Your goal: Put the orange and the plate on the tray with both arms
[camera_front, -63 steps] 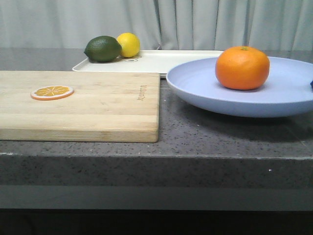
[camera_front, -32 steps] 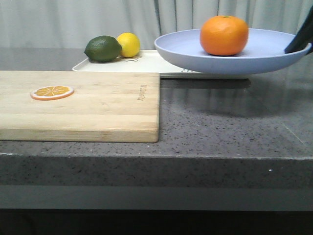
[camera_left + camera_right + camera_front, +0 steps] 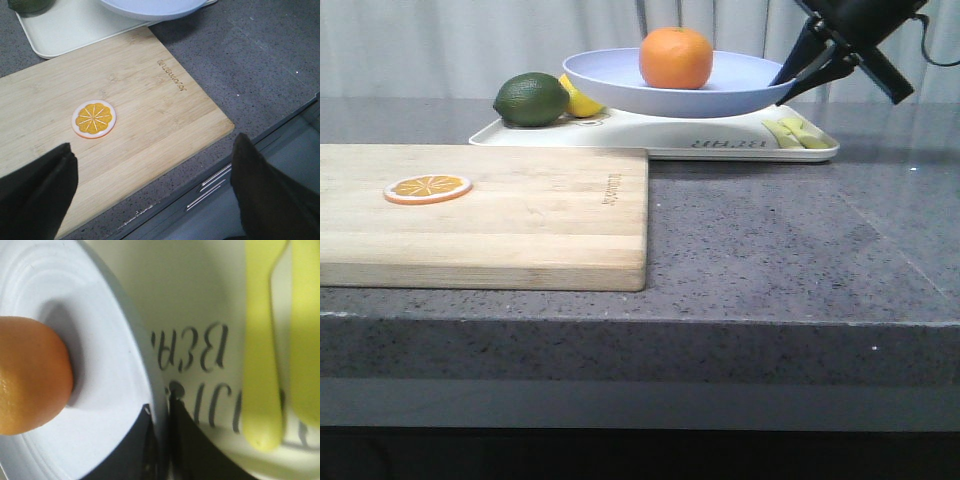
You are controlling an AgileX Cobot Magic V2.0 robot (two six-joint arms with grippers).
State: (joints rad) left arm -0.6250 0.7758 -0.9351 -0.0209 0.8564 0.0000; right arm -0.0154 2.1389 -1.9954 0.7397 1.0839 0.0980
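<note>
The orange [image 3: 676,58] sits in the lavender-blue plate [image 3: 620,85], which hangs above the cream-white tray [image 3: 720,147] at the back of the table. My right gripper [image 3: 790,88] is shut on the plate's right rim and holds it clear of the tray. In the right wrist view the fingers pinch the plate's rim [image 3: 150,385], with the orange [image 3: 27,375] inside and the tray's grey lettering [image 3: 200,355] below. My left gripper [image 3: 150,195] is open and empty above the front edge of the wooden cutting board [image 3: 125,125].
A dark green lime [image 3: 531,99] and a yellow lemon [image 3: 580,102] sit on the tray's left end, the lemon partly behind the plate. A flat orange slice [image 3: 427,188] lies on the cutting board [image 3: 520,230]. Yellow-green objects lie on the tray's right end.
My right gripper has carried the plate with the orange up, back and to the left, from near the table's front right to above the tray. The left arm has not visibly moved.
</note>
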